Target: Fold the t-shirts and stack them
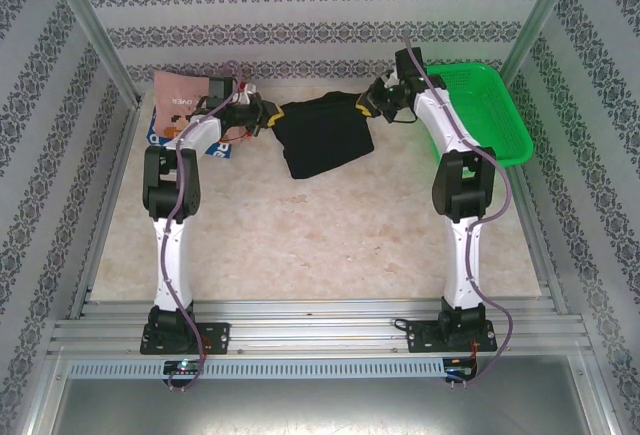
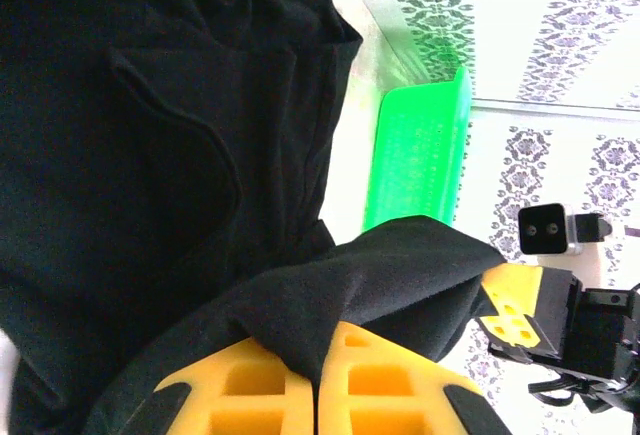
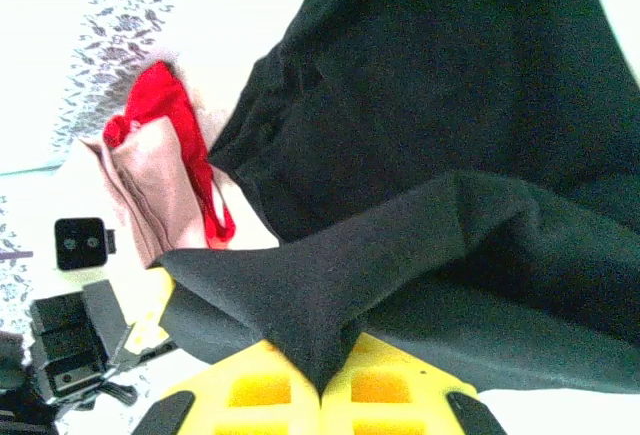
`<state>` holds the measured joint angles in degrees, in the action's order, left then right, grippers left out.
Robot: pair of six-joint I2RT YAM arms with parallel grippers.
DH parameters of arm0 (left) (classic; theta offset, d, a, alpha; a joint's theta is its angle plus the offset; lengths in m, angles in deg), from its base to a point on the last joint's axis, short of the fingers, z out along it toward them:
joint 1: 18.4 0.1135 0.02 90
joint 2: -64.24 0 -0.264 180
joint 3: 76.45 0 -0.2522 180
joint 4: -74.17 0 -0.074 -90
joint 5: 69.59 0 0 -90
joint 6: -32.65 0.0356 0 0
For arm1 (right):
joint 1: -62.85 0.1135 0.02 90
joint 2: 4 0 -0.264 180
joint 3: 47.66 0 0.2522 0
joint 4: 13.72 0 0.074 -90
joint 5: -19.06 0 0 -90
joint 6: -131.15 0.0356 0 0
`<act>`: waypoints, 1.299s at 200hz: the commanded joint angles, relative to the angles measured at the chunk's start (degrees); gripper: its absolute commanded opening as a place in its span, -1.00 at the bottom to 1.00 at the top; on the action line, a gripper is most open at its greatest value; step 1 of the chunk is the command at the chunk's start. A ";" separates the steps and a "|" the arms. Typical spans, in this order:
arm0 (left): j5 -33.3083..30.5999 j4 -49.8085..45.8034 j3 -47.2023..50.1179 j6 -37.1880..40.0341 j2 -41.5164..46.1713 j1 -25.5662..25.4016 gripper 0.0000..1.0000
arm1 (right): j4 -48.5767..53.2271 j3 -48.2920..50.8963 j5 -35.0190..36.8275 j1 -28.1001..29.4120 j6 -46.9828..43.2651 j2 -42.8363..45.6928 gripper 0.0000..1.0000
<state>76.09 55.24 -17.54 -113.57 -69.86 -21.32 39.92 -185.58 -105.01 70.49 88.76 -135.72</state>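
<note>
T-shirts [image 1: 322,140], top view: how far along? (Student)

Early, by judgement. Black shirt [image 1: 322,150] is held up between the grippers over the far middle of the table [image 1: 330,245], with no neat fold. Left gripper [image 1: 262,115] and right gripper [image 1: 370,105] each pinch one of its upper corners. Pink shirt [image 1: 185,95], pixel print up, lies far left over a blue-and-white shirt [image 1: 160,137]; whether either is folded I cannot tell. Basket [image 1: 515,125], green plastic mesh, stands far right. Squaring the black shirt and stacking it remain. (Tutor)

Left wrist view? (Student)

Yellow moulded fingers [image 2: 200,395] are clenched on a peak of black cloth. It is matte, soft and falls in loose creases. The basket wall beyond is glossy and finely perforated. (Tutor)

Right wrist view? (Student)

Fingers [image 3: 305,405] are closed on another black peak. The pink shirt beyond is smooth, with a red edge. (Tutor)
</note>
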 commanded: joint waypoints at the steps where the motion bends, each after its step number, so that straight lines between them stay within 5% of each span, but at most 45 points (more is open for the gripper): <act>1: 1.51 6.67 4.75 -0.74 7.51 1.25 -0.98 | -1.60 8.00 -0.06 -0.35 -0.66 7.94 -1.00; 104: 0.12 7.78 49.37 5.84 41.31 -2.82 -0.97 | -9.61 55.58 -1.68 4.02 1.23 40.78 -1.00; 186: -9.26 -11.00 72.87 6.43 76.62 -9.55 -0.96 | -6.45 81.76 -0.04 10.87 7.80 69.18 -1.00; 219: -12.16 -16.73 76.35 3.79 86.71 -9.98 -0.96 | -7.14 85.98 0.49 13.67 12.85 77.11 -1.00; 260: -12.42 -18.72 69.45 6.30 82.41 -10.00 -0.96 | -0.16 75.24 0.49 13.81 7.62 73.02 -1.00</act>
<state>67.53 40.92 57.17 -108.77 14.94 -31.59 33.82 -103.57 -107.87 84.76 98.49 -60.23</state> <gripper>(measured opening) 0.063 0.063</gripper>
